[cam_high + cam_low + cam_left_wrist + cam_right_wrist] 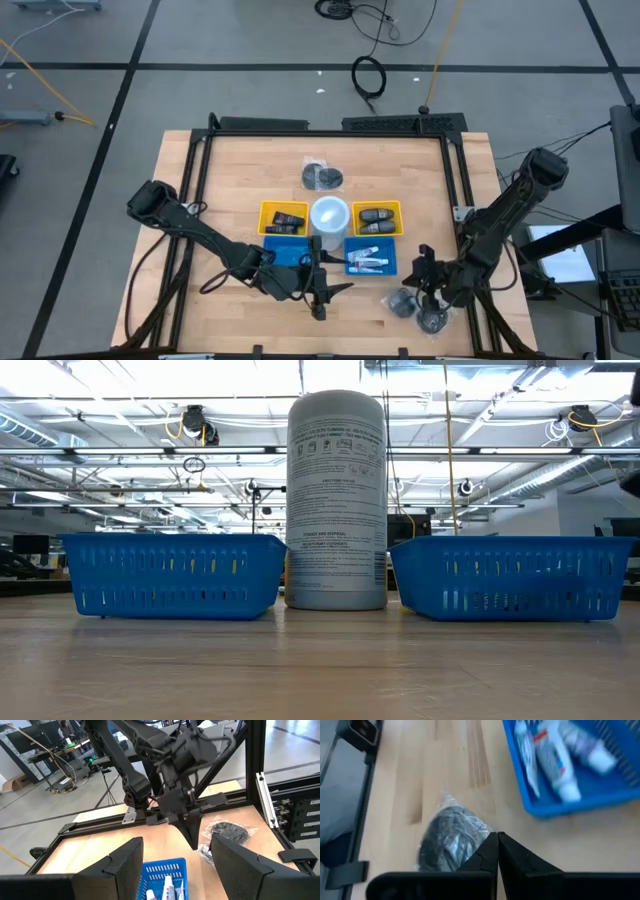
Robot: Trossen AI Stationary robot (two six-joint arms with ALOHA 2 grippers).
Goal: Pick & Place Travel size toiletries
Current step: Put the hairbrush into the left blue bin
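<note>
Several white tubes, the travel size toiletries (pixel 368 262) (pixel 552 757) (pixel 167 887), lie flat in the right blue bin (pixel 388 266). My right gripper (pixel 426 268) (pixel 497 845) is shut on a clear bag of dark bits. It points down at the table beside that bin. My left gripper (pixel 320 290) (pixel 175 870) is open and empty, held above the table's near edge between the two blue bins and facing the right arm. Neither gripper shows in the low view.
A white canister (pixel 329 214) (pixel 336 500) stands between two yellow bins (pixel 265 218) (pixel 396 208) of black tubes and bottles. The left blue bin (pixel 285 255) (pixel 172 573) is beside my left arm. A clear bag lies near the right corner, another (pixel 322 176) farther back.
</note>
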